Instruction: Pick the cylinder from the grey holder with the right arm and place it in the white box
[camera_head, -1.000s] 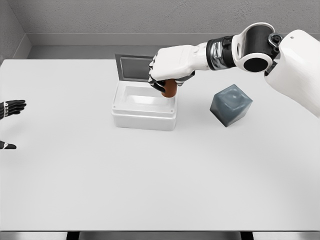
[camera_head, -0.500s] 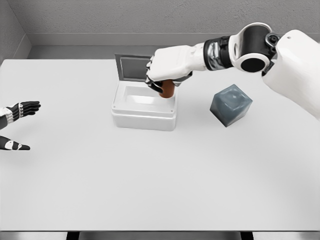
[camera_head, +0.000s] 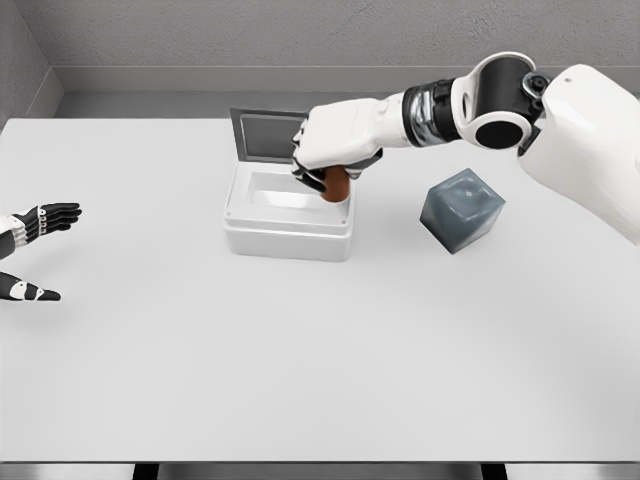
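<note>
L hand (camera_head: 35, 250) idles open at table's (camera_head: 300, 380) near-left edge. Farther back, R hand (camera_head: 335, 145) grips brown cylinder (camera_head: 336, 185), axis approx upright, directly under palm, over white box (camera_head: 288, 235) cavity's right side. Grey holder (camera_head: 462, 210) sits to the right.

A broad white table (camera_head: 300, 360) is seen spreading beneath and well below the right hand, its surface bounded behind the hand by a grey textured wall (camera_head: 300, 35) and closed off at far left by a grey side wall (camera_head: 20, 70).
</note>
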